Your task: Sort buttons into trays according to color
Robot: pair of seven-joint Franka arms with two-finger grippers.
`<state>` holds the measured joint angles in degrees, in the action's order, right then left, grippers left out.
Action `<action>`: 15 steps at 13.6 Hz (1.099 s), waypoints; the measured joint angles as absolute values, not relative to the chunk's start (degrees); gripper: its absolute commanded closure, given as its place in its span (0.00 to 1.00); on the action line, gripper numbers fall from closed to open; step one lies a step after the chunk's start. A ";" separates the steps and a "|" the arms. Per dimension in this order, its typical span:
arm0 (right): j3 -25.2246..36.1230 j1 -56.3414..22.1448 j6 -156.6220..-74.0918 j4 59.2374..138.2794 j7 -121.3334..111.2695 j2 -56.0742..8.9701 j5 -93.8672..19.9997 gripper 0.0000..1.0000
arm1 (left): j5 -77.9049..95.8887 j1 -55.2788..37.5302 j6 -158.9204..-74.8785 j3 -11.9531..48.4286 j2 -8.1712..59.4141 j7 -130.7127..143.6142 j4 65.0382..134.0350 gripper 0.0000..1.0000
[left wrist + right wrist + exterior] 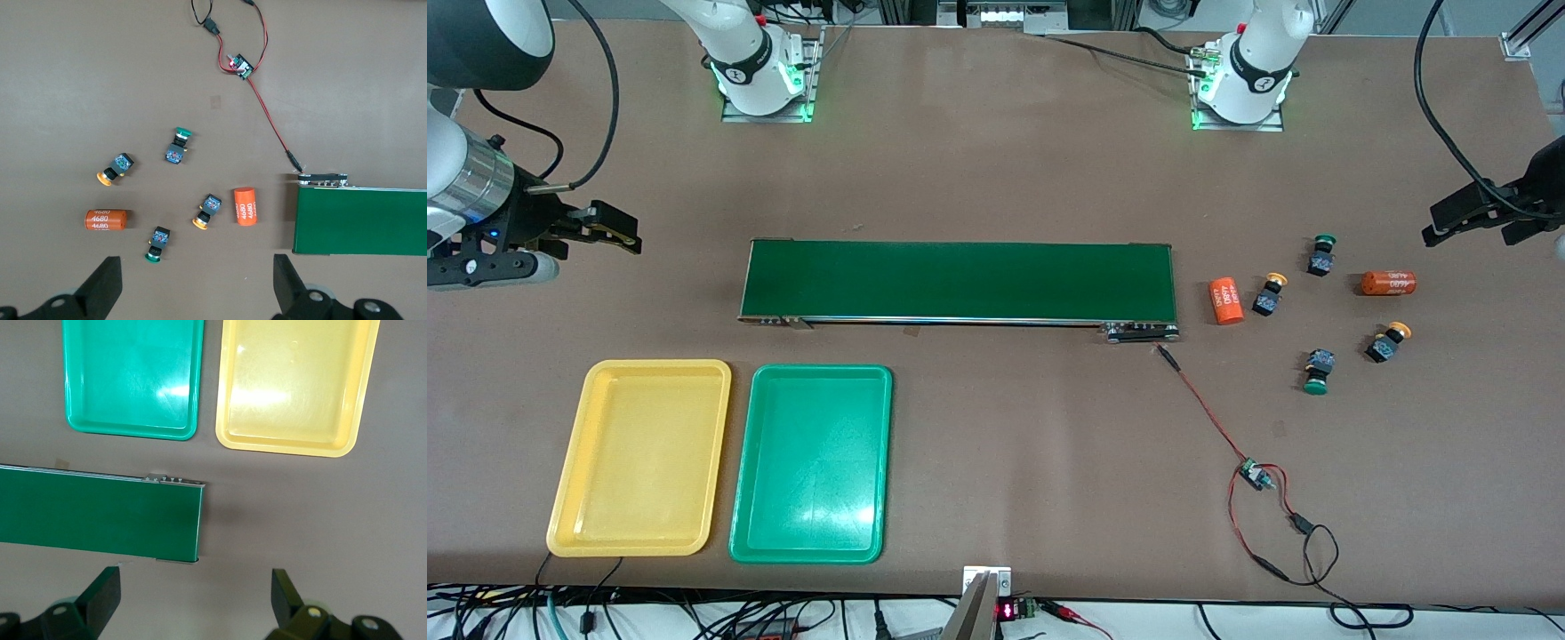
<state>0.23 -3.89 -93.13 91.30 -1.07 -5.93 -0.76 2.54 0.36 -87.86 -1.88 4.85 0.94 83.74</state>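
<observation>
You see both grippers released: left gripper (1463, 220) at right edge, right gripper (609, 228) at left edge. Count: four buttons (1319, 258), two trays (640, 458).

Both trays lie flat and unloaded near the front camera at the right arm's end: yellow tray (640, 458) and green tray (811, 463) just beside each other, narrow strip of table between. Long green belt (959, 281) spans mid-table, farther from the camera than the trays, bare table between them. Off the belt's left-arm end, four buttons (1269, 294) scattered with two orange cylinders (1226, 302) among them; one cylinder lies close beside a yellow-capped button, the rest stand apart with table showing between. Red-black wire (1232, 444) with small board trails from the belt corner toward the camera edge, nearer than the buttons.
</observation>
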 measured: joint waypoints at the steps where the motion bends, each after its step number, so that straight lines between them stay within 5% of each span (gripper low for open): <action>1: 0.23 -3.89 -93.13 91.30 -1.06 -5.97 -0.76 0.00 | 2.54 0.10 -87.84 -1.83 5.08 0.95 83.97 0.00; 6: 0.24 -3.88 -93.12 91.29 -0.99 -6.13 -0.75 0.00 | 3.77 -0.62 -87.03 -1.60 8.30 1.05 84.74 0.00; 15: 0.27 -3.84 -93.09 91.29 -0.94 -6.18 -0.74 0.00 | 3.32 -6.62 -92.79 0.53 26.30 5.34 85.48 0.00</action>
